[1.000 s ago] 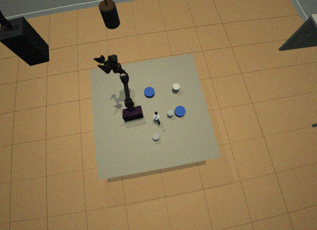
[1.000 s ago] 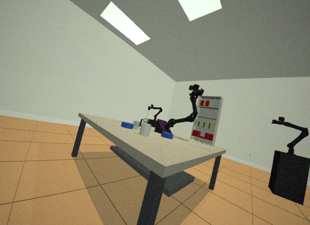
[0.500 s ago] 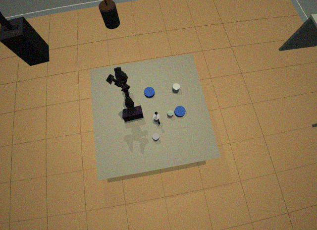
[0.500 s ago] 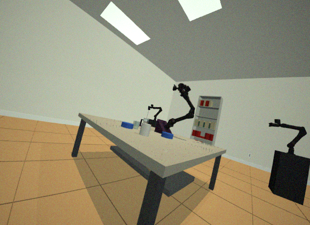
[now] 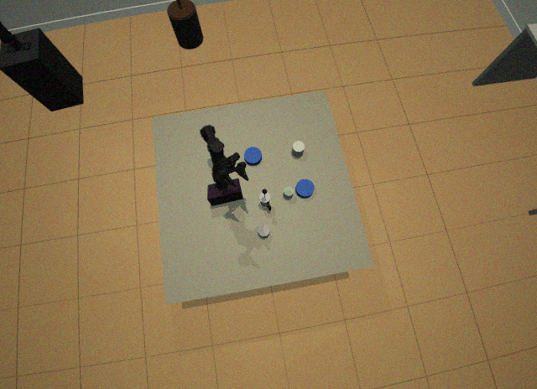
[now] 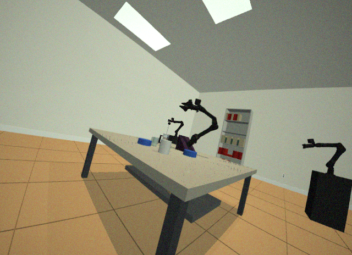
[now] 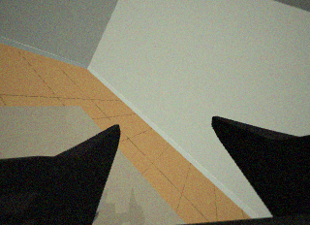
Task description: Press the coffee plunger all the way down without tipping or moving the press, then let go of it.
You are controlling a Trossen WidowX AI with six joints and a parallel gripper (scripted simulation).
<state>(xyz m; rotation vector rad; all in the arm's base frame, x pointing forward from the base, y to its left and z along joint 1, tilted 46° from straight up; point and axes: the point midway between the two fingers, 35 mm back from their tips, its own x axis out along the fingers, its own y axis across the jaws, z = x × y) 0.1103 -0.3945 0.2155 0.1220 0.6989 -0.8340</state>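
The coffee press stands upright on the grey table, just right of the arm's purple base. Its thin plunger rod sticks up with the black knob raised. My gripper is open and empty. It hangs high above the table, up and to the left of the press, well apart from the knob. The wrist view shows only my two dark fingers, a table corner, the floor and a wall; the press is not in that view.
Two blue discs, a white cup, a pale green cup and a grey cup stand around the press. A black pedestal with another arm and a bookshelf stand off the table.
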